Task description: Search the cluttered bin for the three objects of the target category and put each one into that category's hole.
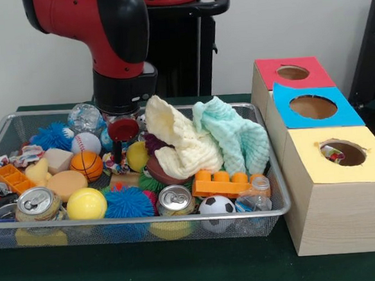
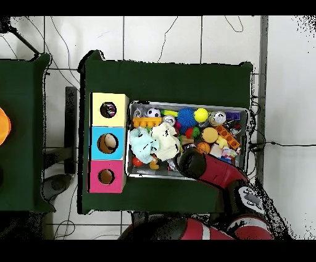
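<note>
The gripper (image 1: 118, 145) is lowered into the cluttered bin (image 1: 279, 201) near its far rim, just above a crumpled printed wrapper (image 1: 117, 165) that lies between an orange basketball (image 1: 86, 164) and a yellow ball (image 1: 137, 156). Whether the fingers are spread or closed cannot be told; the red cap of the tool and the clutter hide them.

Risk, as a judgement: the wrapper is thin and wedged among round toys, so a grasp may slip off it, or catch a neighbouring ball instead. The cream cloth (image 1: 178, 141) lies close to the arm and may snag and be dragged along on lift-off.

Containers:
- The bin rests on the green surface (image 1: 183, 269) and holds balls, two cans, spiky toys, an orange brick, a mint cloth (image 1: 235, 137) and the cream cloth. A second printed wrapper (image 1: 22, 155) lies at the front view's left side.
- The yellow-topped box (image 1: 336, 194) stands just beside the bin. Its hole (image 1: 344, 153) shows a printed wrapper (image 1: 331, 153) already at its edge.
- The holes of the blue-topped box (image 1: 314, 106) and the red-topped box (image 1: 292, 73) show nothing inside.
</note>
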### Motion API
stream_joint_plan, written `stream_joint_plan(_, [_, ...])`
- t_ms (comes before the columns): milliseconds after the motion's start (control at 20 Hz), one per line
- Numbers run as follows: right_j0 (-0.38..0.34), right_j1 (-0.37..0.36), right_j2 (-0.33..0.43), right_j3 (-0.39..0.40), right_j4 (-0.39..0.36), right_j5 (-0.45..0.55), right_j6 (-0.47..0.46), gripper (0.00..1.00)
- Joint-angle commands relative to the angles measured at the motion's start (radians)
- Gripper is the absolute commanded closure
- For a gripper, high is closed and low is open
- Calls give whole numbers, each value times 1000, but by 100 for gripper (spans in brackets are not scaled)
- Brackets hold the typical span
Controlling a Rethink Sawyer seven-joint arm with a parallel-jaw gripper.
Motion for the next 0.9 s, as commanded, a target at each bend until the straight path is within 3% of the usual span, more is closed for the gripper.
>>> stream_joint_plan(50, [-20,37,28,-14,-43,-26,10,100])
stream_joint_plan(400, [7,41,-9,-42,-26,-8,30,100])
stream_joint_plan(550, [9,-43,-12,-31,-16,37,23,100])
stream_joint_plan(750, [-5,-209,10,-9,-6,202,-39,100])
stream_joint_plan(900, [-9,-290,16,-13,1,303,-64,100])
